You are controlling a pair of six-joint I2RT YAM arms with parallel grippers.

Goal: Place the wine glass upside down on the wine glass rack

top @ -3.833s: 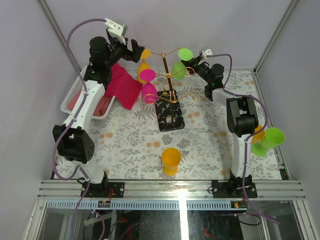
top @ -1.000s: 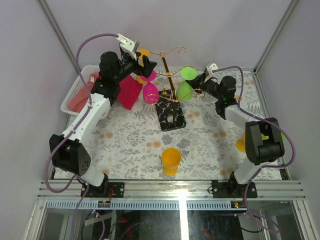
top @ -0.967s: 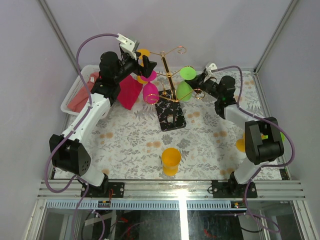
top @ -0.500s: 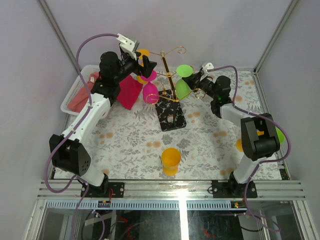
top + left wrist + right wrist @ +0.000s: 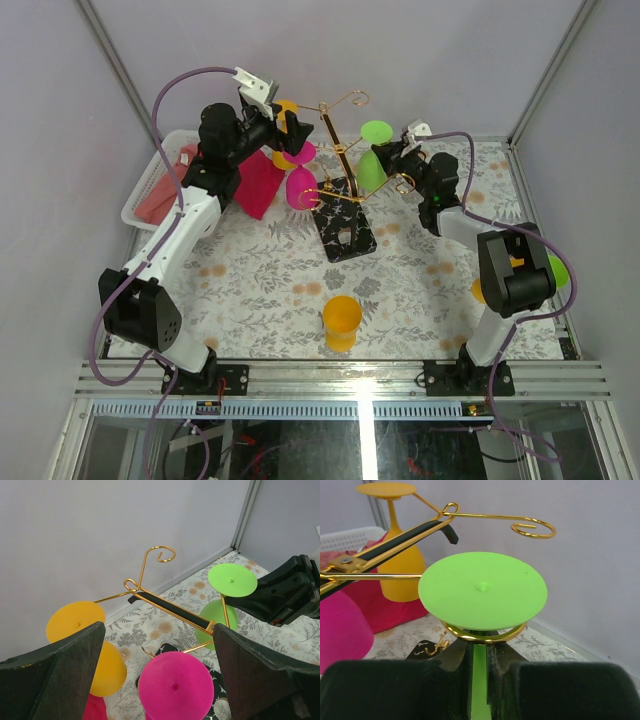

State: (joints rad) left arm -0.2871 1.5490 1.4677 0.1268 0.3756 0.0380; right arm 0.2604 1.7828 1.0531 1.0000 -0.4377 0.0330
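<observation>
The green wine glass (image 5: 372,165) hangs upside down, its flat foot (image 5: 482,590) uppermost. My right gripper (image 5: 479,667) is shut on its stem, just under the foot. The stem sits inside a gold curl (image 5: 485,632) of the wine glass rack (image 5: 335,150), with the foot right above that ring. The rack leans a little on its black patterned base (image 5: 345,228). My left gripper (image 5: 159,627) stands open beside the rack's left arms, holding nothing. Below it, an orange glass (image 5: 75,621) and a pink glass (image 5: 175,685) hang upside down.
A white basket (image 5: 150,185) with a red cloth (image 5: 258,180) stands at the back left. An orange glass (image 5: 341,322) stands upright on the patterned table near the front. Green (image 5: 556,270) and orange (image 5: 480,290) glasses lie by the right arm.
My right gripper has carried the green glass up and in toward the rack, so the foot now sits over a curl. The rack's base has turned slightly. The left arm has moved sideways and a little down.
</observation>
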